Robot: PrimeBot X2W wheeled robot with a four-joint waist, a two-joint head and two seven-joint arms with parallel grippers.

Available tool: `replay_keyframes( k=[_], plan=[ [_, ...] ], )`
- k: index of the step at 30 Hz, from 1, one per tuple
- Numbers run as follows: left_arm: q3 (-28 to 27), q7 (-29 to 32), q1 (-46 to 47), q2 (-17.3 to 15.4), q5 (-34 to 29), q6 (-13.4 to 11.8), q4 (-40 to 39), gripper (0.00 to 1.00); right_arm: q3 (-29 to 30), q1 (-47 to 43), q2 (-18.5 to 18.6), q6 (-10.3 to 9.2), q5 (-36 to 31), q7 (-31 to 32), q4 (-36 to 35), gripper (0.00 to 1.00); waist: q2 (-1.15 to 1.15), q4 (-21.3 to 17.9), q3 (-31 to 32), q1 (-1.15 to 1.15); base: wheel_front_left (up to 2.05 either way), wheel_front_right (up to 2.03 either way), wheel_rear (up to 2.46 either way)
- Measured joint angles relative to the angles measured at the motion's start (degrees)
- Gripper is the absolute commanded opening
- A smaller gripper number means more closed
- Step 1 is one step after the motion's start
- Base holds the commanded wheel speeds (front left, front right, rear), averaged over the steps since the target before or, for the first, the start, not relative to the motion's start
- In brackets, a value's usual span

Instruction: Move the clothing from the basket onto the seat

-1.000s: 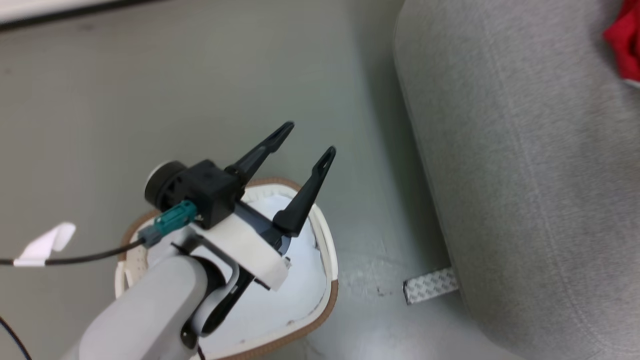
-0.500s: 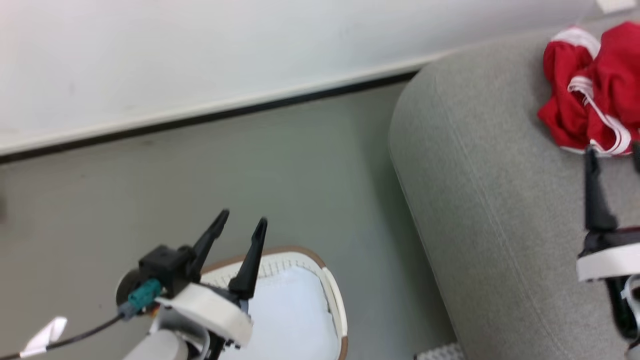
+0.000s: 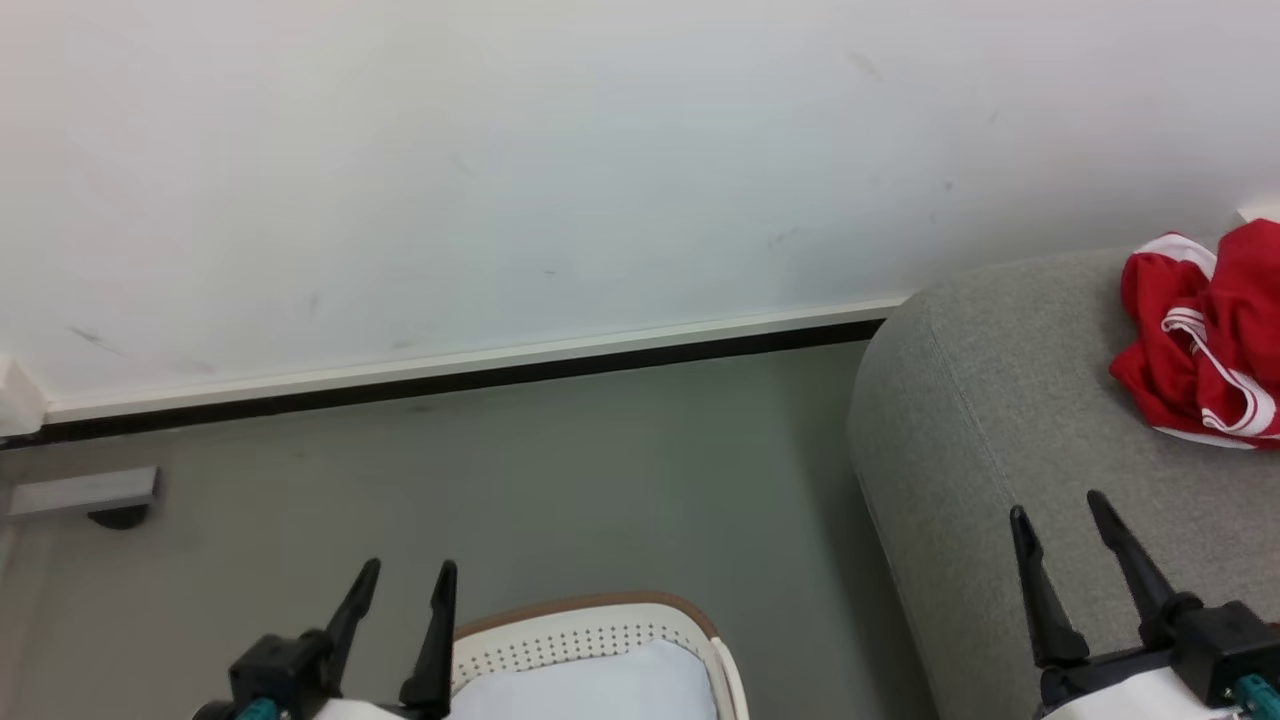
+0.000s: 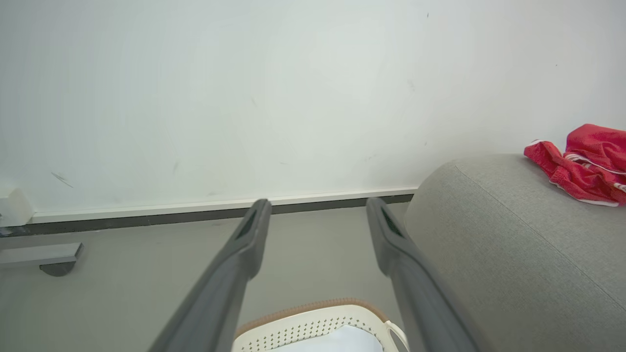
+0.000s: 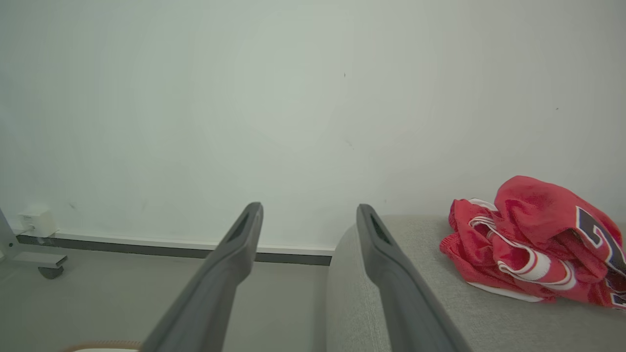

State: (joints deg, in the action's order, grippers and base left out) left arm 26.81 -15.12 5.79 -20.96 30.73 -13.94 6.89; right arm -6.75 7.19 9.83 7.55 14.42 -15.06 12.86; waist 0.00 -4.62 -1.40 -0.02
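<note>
The red clothing (image 3: 1200, 335) with white striped trim lies crumpled on the grey seat (image 3: 990, 420) at the right; the same clothing (image 5: 533, 247) shows black-and-white lettering in the right wrist view, and clothing (image 4: 579, 168) rests on the seat (image 4: 499, 244) in the left wrist view. The cream basket (image 3: 600, 640) with its brown rim stands on the floor at the bottom, a white lining inside it. My left gripper (image 3: 408, 570) hangs open just left of the basket, holding nothing. Over the seat's front, my right gripper (image 3: 1058, 505) is open and empty, well short of the clothing.
A white wall (image 3: 500, 170) with a dark baseboard (image 3: 450, 385) runs behind the grey-green floor (image 3: 500, 480). A grey caster leg (image 3: 90, 495) stands at the far left by the wall. Bare floor lies between the basket and the seat.
The head camera has tilted up, so the wall now fills the top. Both grippers now rest low at the bottom edge, still open; the left one no longer reaches over the basket.
</note>
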Motion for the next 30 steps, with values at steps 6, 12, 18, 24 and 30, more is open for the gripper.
replay_keyframes(
  k=[6,12,18,24,30],
  plan=[
    [-5.7,0.0,-5.5,3.5,-4.6,3.6,-0.6,1.0,0.5,-4.2,-2.7,0.0,-2.8,-0.1,0.3,1.0,0.0,2.2,2.4,0.01,0.0,0.0,0.0],
    [-10.6,0.0,-8.7,6.8,-8.3,7.1,0.1,1.0,-0.1,-7.2,-4.7,0.0,-5.2,-0.1,2.1,1.0,0.0,2.7,4.2,0.01,0.0,0.0,0.0],
    [-14.9,0.0,-9.9,10.3,-11.5,11.0,1.4,1.0,-0.5,-7.5,-5.8,0.0,-5.7,-0.1,3.2,1.0,0.0,2.3,4.5,0.02,0.0,0.0,0.0],
    [-17.6,0.0,-10.1,12.6,-13.4,13.5,2.6,1.0,-0.1,-7.3,-6.0,0.0,-5.8,-0.1,3.6,1.0,0.0,2.3,4.4,0.02,0.0,0.0,0.0],
    [-19.7,0.0,-10.3,14.1,-15.3,15.4,3.7,1.0,0.5,-7.3,-6.2,0.0,-6.0,-0.1,3.7,1.0,0.0,2.6,4.3,0.02,0.0,0.0,0.0]
  ],
)
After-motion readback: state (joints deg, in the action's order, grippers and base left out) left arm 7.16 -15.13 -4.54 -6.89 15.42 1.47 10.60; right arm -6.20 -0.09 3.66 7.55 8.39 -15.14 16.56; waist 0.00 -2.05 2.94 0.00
